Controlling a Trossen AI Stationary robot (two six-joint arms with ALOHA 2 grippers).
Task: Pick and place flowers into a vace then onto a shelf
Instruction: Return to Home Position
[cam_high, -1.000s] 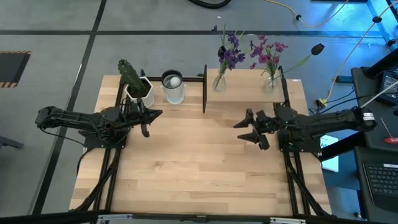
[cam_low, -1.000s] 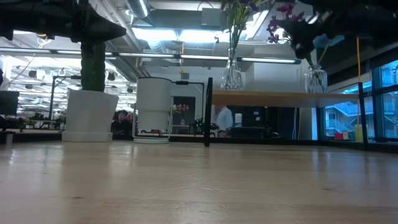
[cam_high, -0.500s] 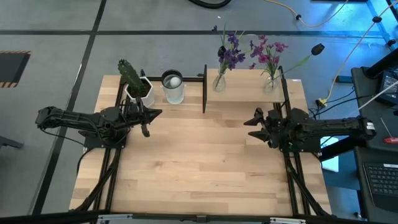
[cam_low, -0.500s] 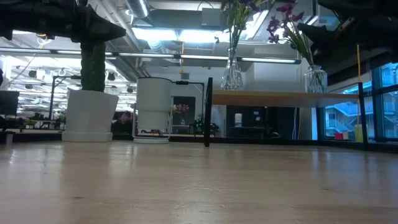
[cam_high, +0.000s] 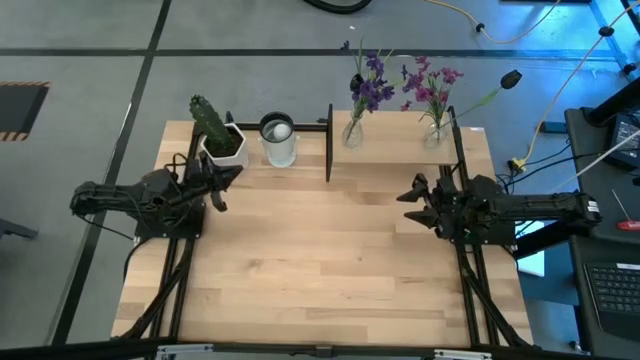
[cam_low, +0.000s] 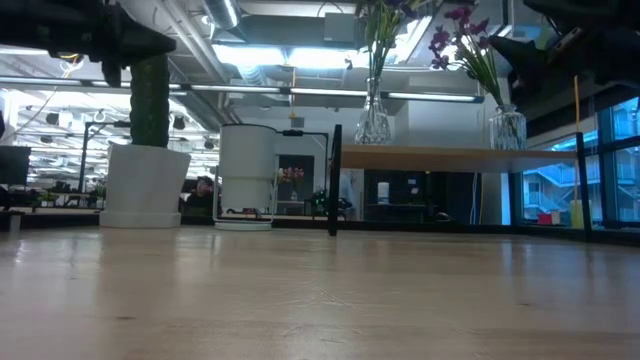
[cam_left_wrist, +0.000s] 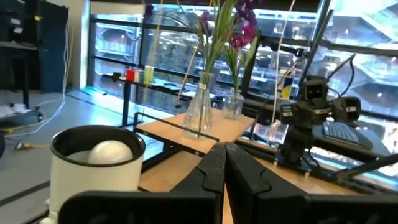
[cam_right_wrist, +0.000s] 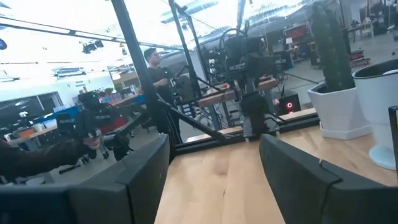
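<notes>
Flowers (cam_high: 374, 90) on shelf (cam_high: 396, 136), cactus (cam_high: 211, 122), cup (cam_high: 279, 141) beside

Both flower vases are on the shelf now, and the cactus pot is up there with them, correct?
Not quite. The violet-flower vase and pink-flower vase do stand on the shelf, but the cactus pot sits on the tabletop, left of it, as the low view shows.

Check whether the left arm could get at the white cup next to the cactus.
Probably yes: the left gripper sits close before the cup, with only bare table between them. It is shut, so it would have to open first.
</notes>
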